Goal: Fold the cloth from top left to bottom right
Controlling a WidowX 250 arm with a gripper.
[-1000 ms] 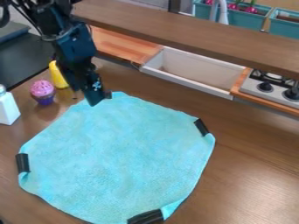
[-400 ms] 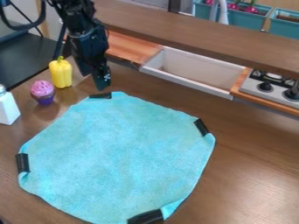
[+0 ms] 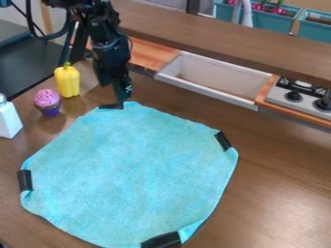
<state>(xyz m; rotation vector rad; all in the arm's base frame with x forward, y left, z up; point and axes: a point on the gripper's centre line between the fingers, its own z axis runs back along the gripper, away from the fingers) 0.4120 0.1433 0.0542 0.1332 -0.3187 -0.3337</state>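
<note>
We see the bottle (image 3: 8, 119) cut off at the left edge, the stove (image 3: 281, 99) at the right, the arm (image 3: 111, 47) at upper left; we can't identify the dark bit (image 3: 3, 245) at lower left.

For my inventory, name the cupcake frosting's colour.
Pink frosting, best seen in the camera view.

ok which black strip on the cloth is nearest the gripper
The top strip, just by the gripper; the right strip, bottom strip and left strip are farther away.

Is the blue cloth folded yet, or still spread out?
Spread. The blue cloth lies in one broad layer, its dark corner patches far apart, with no half laid over another.
</note>
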